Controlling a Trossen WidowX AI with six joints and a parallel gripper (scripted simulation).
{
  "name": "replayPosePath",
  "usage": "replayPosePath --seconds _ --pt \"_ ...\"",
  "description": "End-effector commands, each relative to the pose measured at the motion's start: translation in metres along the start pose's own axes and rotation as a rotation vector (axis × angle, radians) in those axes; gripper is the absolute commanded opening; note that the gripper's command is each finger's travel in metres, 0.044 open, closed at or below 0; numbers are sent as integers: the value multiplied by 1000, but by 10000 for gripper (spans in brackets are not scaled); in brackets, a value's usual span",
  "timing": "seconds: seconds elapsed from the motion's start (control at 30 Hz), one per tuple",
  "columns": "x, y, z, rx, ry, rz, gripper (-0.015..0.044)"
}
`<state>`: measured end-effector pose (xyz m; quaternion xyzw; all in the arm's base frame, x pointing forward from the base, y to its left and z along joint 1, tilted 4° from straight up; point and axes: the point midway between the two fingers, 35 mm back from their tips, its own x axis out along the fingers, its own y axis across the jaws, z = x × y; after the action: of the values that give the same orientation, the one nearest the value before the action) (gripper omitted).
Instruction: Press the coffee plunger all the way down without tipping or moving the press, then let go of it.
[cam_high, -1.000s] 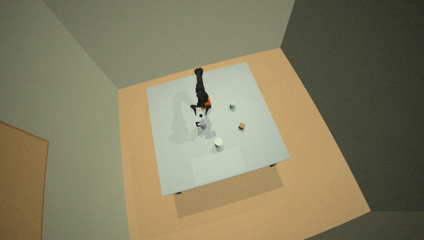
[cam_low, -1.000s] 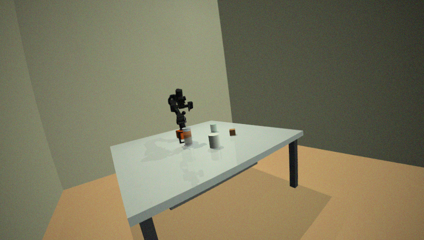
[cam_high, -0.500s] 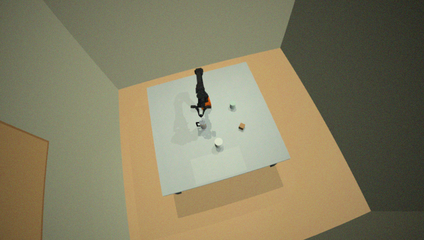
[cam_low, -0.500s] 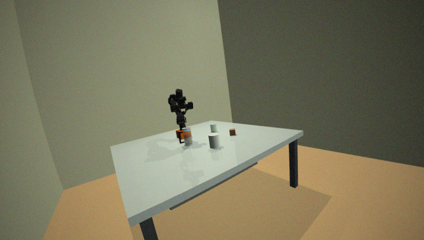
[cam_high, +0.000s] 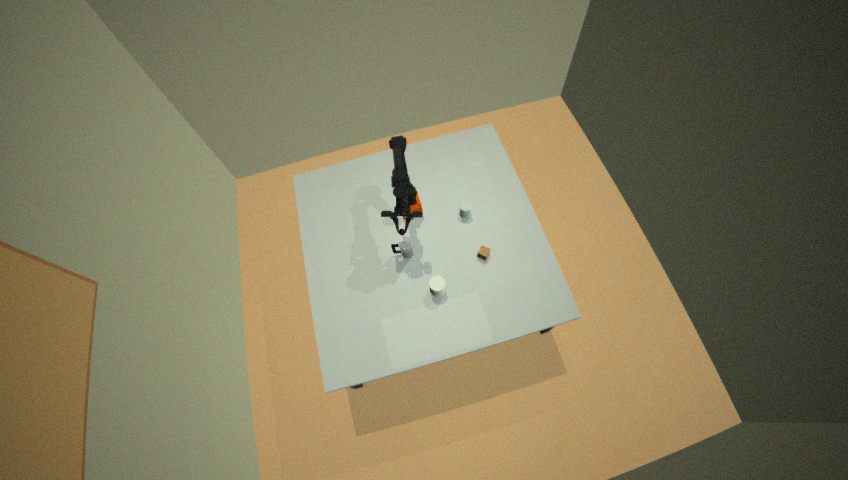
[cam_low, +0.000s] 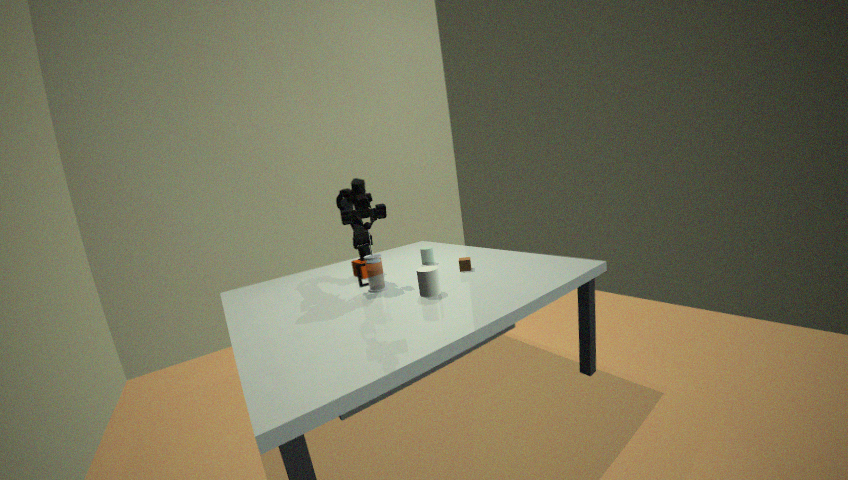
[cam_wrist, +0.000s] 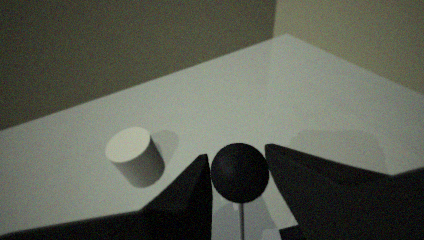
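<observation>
Plunger knob, black and round, sits pinched between the two fingers of my claw. Its thin rod drops straight beneath to the coffee press, upright on the tabletop.

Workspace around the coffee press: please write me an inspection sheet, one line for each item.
Surface: pale grey table, glossy, dark legs.
Job's things: coffee press upright; plunger knob raised on its thin rod.
Clutter: white cylinder, small pale cylinder, brown cube, all standing apart from the press.
Grippers: gripper shut on the plunger knob, one finger on each side.
Cables: nothing seen.
Surroundings: plain walls, orange floor, no people.
</observation>
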<state>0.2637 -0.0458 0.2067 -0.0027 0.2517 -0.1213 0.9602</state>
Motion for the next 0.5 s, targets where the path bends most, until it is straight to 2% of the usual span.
replayPosePath --seconds 0.0,0.47 --pt "8 1 -13 -9 24 1 126" --pt "23 1 -31 -9 24 1 126"
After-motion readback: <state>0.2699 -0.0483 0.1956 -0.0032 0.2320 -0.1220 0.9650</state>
